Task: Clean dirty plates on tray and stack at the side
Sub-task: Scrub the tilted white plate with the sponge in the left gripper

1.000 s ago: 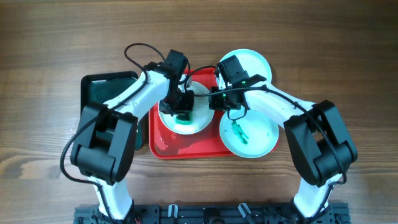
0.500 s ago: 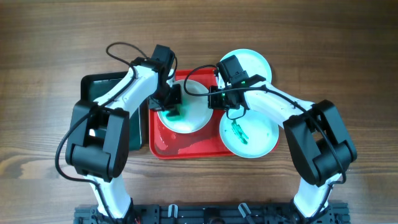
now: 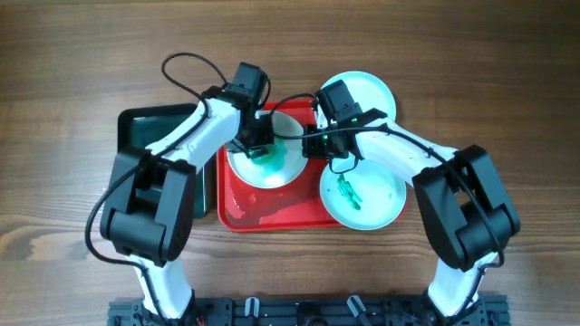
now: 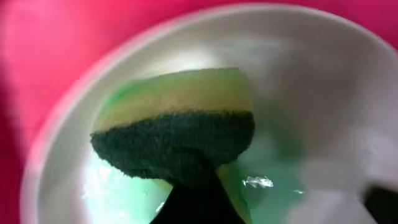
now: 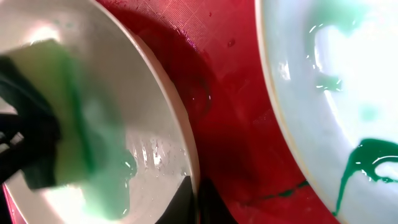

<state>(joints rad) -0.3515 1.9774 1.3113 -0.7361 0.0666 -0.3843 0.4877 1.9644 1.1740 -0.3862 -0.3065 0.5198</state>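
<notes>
A white plate (image 3: 272,167) with wet green smears lies on the red tray (image 3: 272,210). My left gripper (image 3: 256,138) is shut on a yellow sponge with a dark green scouring side (image 4: 174,127) and presses it on the white plate (image 4: 323,81). My right gripper (image 3: 314,145) is shut on the white plate's right rim (image 5: 186,155), one finger inside and one outside. A pale aqua plate (image 3: 364,195) with a dark green smear lies at the tray's right edge. It also shows in the right wrist view (image 5: 329,87). A second aqua plate (image 3: 367,89) lies behind my right arm.
A smaller black tray (image 3: 145,136) lies left of the red tray, partly under my left arm. The red tray's floor (image 5: 230,118) is wet between the two plates. Bare wooden tabletop (image 3: 72,72) surrounds the trays.
My left gripper has swept the sponge over the white plate, first to the left, then back toward the far rim. The right arm has not moved.
</notes>
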